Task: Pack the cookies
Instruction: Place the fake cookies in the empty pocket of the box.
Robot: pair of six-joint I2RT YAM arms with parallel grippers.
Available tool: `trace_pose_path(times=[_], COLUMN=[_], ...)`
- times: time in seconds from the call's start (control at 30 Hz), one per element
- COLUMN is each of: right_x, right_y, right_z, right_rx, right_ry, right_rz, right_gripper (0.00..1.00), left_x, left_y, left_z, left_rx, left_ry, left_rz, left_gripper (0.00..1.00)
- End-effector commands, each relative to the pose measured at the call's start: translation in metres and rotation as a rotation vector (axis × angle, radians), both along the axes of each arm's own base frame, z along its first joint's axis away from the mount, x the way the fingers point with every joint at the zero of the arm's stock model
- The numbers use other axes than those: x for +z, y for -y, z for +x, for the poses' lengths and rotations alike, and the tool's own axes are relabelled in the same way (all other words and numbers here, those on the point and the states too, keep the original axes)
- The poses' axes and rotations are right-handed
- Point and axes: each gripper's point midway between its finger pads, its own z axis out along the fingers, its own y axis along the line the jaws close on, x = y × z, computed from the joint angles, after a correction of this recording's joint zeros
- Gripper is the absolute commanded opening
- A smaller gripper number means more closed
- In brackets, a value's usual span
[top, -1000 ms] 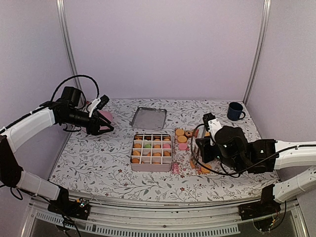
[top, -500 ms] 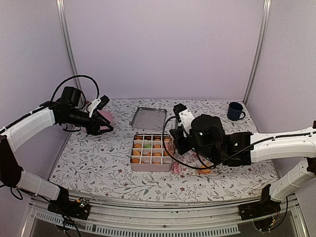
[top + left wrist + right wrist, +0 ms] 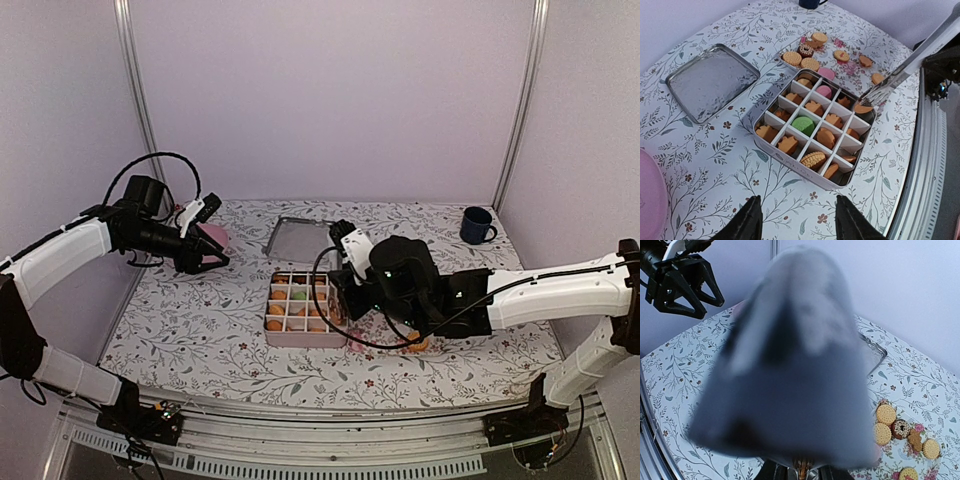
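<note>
1. Golden-orange cookies (image 3: pixel 827 137) fill most cells of a square metal tin (image 3: pixel 785 161) divided into sixteen compartments. One green cookie (image 3: pixel 804 125) and one pink cookie (image 3: pixel 824 91) sit among them.
2. The tin stands in the middle of a table (image 3: pixel 200 330) covered in a floral cloth, slightly nearer the near edge.
3. More loose cookies (image 3: pixel 810 64) lie on the table between the tin and the right edge.
4. The right end effector (image 3: pixel 871 99) hangs over the side of the tin that faces the right edge. It is nearly closed, gripping metal tongs that hold a golden cookie (image 3: pixel 863 108) just above a cell.
5. A blurred grey shape blocks most of the right wrist view.
6. The left end effector (image 3: pixel 215 262) hovers near the left edge, well apart from the tin. Its fingers (image 3: pixel 750 222) are spread about halfway, with nothing in them.
7. A flat silver lid (image 3: pixel 300 238) lies beyond the tin, towards the far edge.
8. A pink plate (image 3: pixel 214 234) sits by the left edge, and a dark blue mug (image 3: pixel 477 225) stands at the far right corner.
</note>
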Motion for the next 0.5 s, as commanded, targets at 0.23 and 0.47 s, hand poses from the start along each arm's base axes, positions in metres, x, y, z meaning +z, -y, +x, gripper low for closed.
trace_pose_path(times=[0.23,0.47], right_x=[0.015,0.007], right_y=[-0.004,0.008], right_z=[-0.006,-0.009], right_rx=[0.039,0.026], right_ry=[-0.008,-0.017], right_rz=[0.061,0.032], right_gripper=[0.0,0.08], left_x=[-0.002,-0.001], left_y=[-0.003,-0.003], left_z=[-0.002,-0.001], left_rx=[-0.001,0.0], left_ry=[-0.007,-0.006], left_rz=[0.0,-0.003], left_gripper=[0.5,0.51])
